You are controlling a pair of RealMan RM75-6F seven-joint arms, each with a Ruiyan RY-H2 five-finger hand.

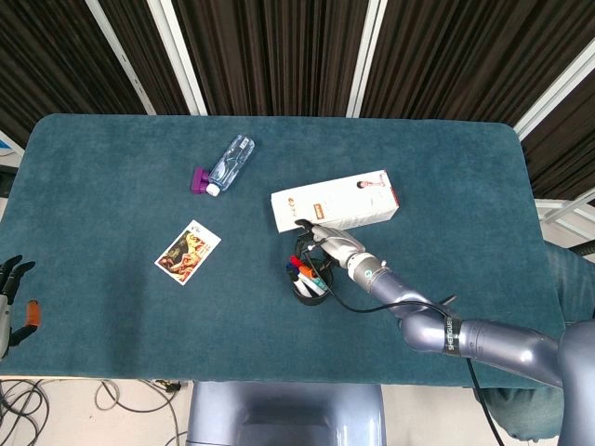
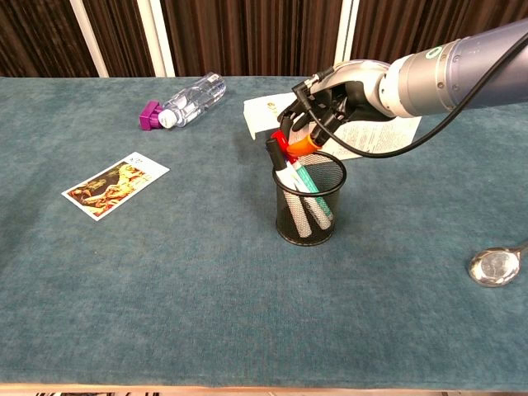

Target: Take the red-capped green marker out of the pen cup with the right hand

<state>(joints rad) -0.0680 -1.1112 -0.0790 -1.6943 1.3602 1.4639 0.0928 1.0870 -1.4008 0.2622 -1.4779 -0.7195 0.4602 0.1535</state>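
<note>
- Spoon (image 2: 496, 266) lying nearest the robot, well off to the right of the pen cup (image 2: 310, 198) on the teal table (image 2: 165, 280).
- Left hand (image 1: 11, 302) hanging at the table's near left edge, far from the pen cup, fingers apart and holding nothing.
- Picture card (image 2: 115, 184) flat on the cloth, well to the left of the pen cup.
- Black mesh pen cup upright near the middle, with several markers leaning inside.
- Red-capped green marker (image 2: 298, 172) in the pen cup, tilted, its red cap poking above the rim on the left side.
- Right hand (image 2: 323, 112) just above the pen cup's rim, fingers curled down around the marker tops by the red cap; cannot tell whether anything is actually gripped.
- White box (image 1: 336, 201) lying flat just behind the pen cup, partly hidden by the right hand in the chest view.
- Clear bottle (image 2: 182, 106) with a white cap lying on its side, farther back and to the left of the pen cup.
</note>
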